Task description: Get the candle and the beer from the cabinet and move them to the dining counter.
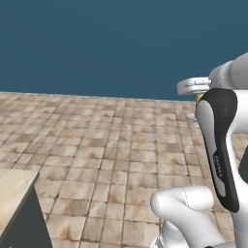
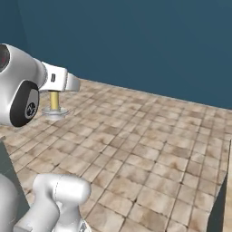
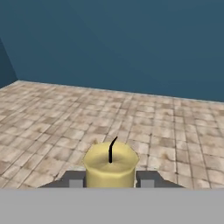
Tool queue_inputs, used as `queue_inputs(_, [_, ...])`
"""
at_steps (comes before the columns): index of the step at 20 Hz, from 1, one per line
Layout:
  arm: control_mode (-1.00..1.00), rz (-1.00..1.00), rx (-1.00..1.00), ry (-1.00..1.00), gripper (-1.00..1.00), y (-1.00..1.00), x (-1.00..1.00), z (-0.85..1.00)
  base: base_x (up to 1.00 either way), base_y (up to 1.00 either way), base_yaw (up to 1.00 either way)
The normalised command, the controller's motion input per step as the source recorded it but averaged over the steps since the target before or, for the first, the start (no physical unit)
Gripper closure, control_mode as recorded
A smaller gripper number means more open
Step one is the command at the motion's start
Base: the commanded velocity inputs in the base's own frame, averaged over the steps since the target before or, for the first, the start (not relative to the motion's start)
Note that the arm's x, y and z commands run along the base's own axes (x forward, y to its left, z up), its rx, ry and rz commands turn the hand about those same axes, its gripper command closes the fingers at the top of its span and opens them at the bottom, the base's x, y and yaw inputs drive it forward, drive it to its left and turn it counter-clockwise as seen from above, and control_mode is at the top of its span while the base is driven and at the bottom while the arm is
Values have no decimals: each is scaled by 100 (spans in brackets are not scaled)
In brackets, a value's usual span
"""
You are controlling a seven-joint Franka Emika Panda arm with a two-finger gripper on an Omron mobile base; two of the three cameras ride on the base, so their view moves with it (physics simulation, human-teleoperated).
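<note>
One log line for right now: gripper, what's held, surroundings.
gripper: shut on candle | candle: upright between fingers, carried above tiled floor | background: blue wall

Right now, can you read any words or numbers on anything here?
There is one bit of writing: small pale lettering on the black panel of the robot arm, too small and blurred to read.
Nothing is written on the candle.

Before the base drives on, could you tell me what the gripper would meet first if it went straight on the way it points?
The gripper holds the candle; ahead, tiled floor, then the blue wall. Depth unclear.
</note>
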Motion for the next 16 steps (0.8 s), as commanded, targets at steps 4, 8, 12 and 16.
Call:
queue_inputs(4, [100, 0, 0, 0, 100, 0, 0, 0, 100, -42, 1])
queue_inputs(8, [100, 0, 0, 0, 100, 0, 0, 0, 100, -54, 12])
queue_inputs(12, [100, 0, 0, 0, 100, 0, 0, 0, 100, -67, 30])
queue_inputs(16, [100, 0, 0, 0, 100, 0, 0, 0, 92, -87, 43])
